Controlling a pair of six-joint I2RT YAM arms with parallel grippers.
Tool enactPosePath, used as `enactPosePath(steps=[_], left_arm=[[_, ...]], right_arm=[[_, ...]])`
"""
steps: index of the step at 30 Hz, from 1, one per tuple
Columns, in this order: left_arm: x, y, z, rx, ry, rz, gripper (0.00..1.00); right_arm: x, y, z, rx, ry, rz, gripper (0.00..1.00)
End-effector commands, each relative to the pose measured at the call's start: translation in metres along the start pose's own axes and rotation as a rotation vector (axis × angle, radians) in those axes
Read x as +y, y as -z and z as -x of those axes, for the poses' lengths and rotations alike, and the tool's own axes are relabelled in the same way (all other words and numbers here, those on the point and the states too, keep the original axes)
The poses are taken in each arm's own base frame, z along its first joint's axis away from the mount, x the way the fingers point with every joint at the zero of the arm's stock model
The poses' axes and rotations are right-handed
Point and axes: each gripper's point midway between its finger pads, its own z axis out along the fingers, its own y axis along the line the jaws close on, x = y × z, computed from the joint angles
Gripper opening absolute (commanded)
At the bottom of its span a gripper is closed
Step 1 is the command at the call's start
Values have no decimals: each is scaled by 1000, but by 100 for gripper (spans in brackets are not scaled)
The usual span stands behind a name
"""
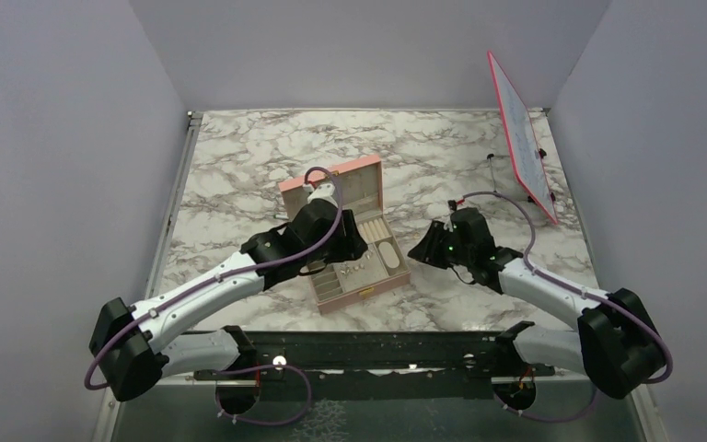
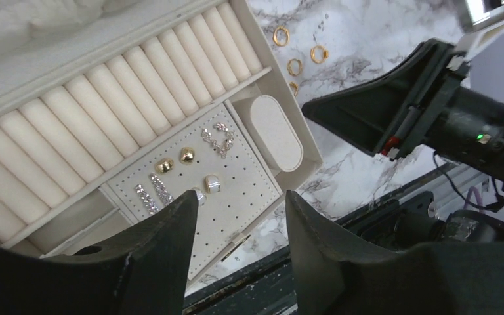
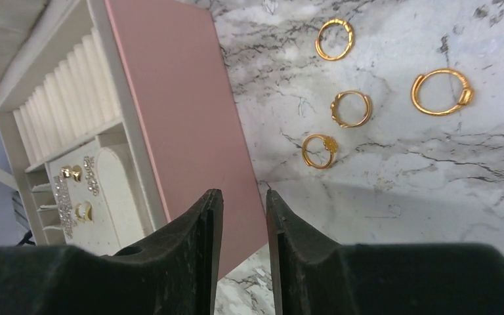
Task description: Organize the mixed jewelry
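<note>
The pink box (image 1: 375,175) stands open mid-table, its beige lining (image 2: 105,111) showing ring rolls. Several earrings lie on its perforated panel: two gold studs (image 2: 176,159), crystal pieces (image 2: 218,139) and crystal bars (image 2: 152,192). Several gold rings (image 3: 351,108) lie on the marble right of the box; they also show in the left wrist view (image 2: 318,52). My left gripper (image 2: 243,197) is open and empty above the earring panel. My right gripper (image 3: 243,193) hovers by the box's pink side wall (image 3: 184,111), jaws a narrow gap apart, nothing between them, short of the rings.
A pink-framed whiteboard (image 1: 523,138) leans at the back right with a thin cable beside it. A black rail (image 1: 377,354) runs along the near table edge. Grey walls close in the left, right and back. My right gripper's body (image 2: 394,105) sits close to the box's right side.
</note>
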Motion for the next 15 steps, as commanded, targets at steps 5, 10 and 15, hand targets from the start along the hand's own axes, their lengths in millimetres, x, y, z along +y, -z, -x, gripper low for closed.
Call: enactPosePath(steps=[5,10,15], left_arm=[[23,28,21,-161,-8,63,62],[27,36,29,-216,4,71,68],[20,35,38,-248,10,52,71]], right_arm=[[35,-3,-17,99,54,91,34],[54,-7,-31,134,102,101,34],[54,-12,-27,112,119,32,33]])
